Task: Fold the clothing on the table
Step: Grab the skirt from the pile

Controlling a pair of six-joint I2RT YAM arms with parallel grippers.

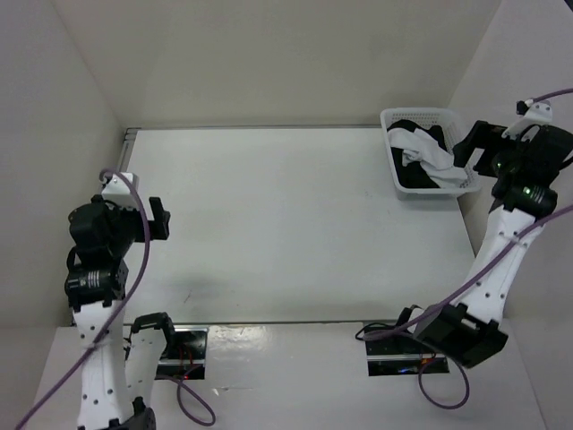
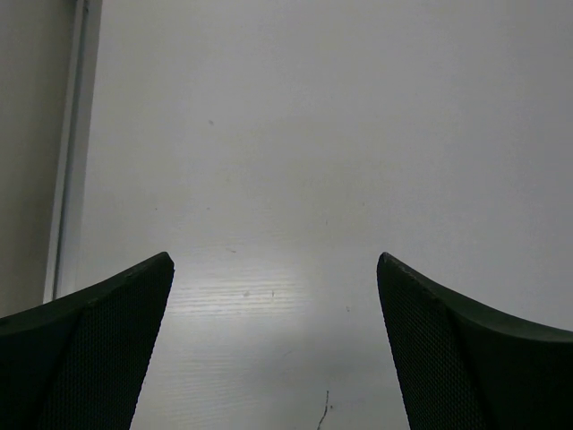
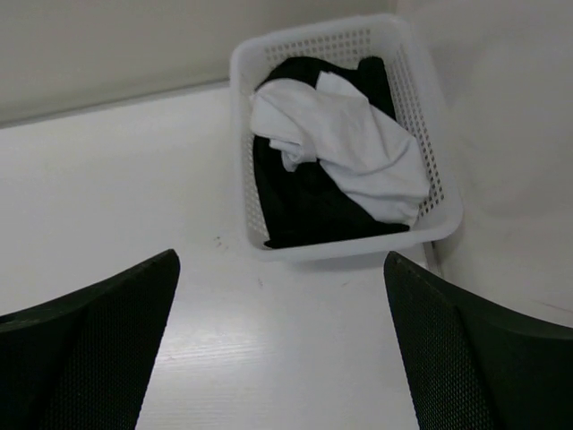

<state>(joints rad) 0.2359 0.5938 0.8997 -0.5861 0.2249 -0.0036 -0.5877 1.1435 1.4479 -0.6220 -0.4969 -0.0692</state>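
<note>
Both left fingers (image 2: 85,358) and right fingers (image 3: 85,358) are standing open, empty; retrieval is likely beginning, requiring lifting the clothing (image 1: 423,149) from the upper-right basket (image 1: 417,112).

2 garments (image 3: 358,143), 1 basket (image 3: 349,251) — 1 table (image 1: 295,224)

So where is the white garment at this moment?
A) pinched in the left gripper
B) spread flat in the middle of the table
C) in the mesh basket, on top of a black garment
C: the white garment lies crumpled in the basket, over the black garment.
</note>
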